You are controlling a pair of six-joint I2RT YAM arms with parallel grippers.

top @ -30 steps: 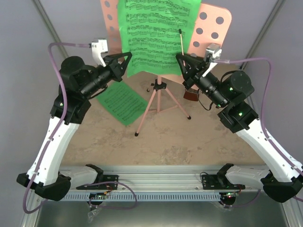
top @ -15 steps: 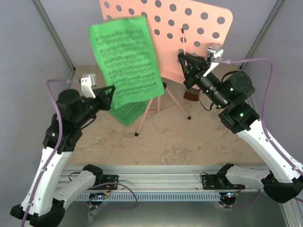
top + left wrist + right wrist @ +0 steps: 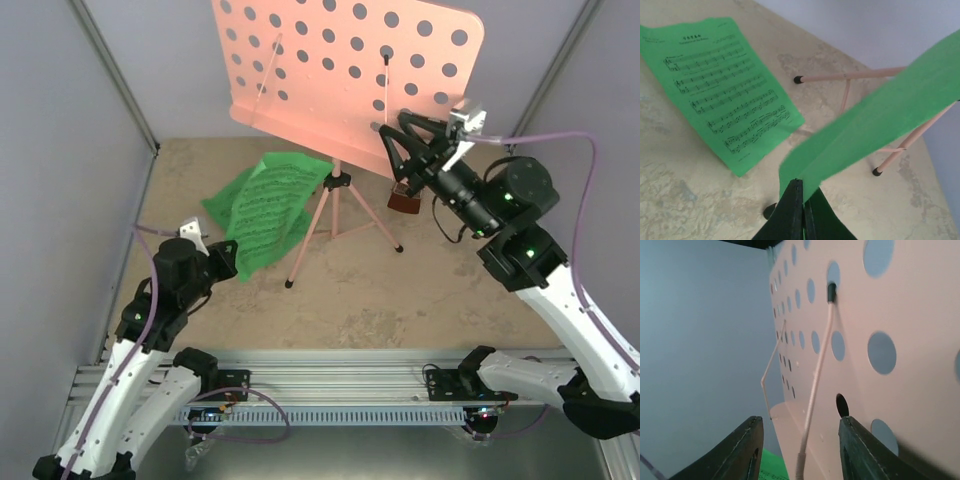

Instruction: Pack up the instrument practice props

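Observation:
The pink music stand's hole-punched desk (image 3: pixel 350 70) stands bare at the back on tripod legs (image 3: pixel 335 215). My left gripper (image 3: pixel 225 262) is shut on the edge of a green sheet-music page (image 3: pixel 275 195), held low over the table on the left. In the left wrist view the jaws (image 3: pixel 800 184) pinch that page (image 3: pixel 880 120), and a second green page (image 3: pixel 725 95) lies flat on the table. My right gripper (image 3: pixel 392 128) is open and empty just in front of the desk's lower right; the right wrist view (image 3: pixel 800 432) shows the desk (image 3: pixel 910 305) and a wire page holder (image 3: pixel 817 385). The brown metronome (image 3: pixel 403 200) is partly hidden behind my right arm.
Grey walls (image 3: pixel 70 120) close in the left, right and back. The tripod's feet (image 3: pixel 798 79) spread over the middle of the beige tabletop (image 3: pixel 400 290). A metal rail (image 3: pixel 340 385) with the arm bases runs along the near edge.
My left arm has pulled the green page off the stand's desk and carried it down and to the near left. The desk now stands bare. My right gripper has opened.

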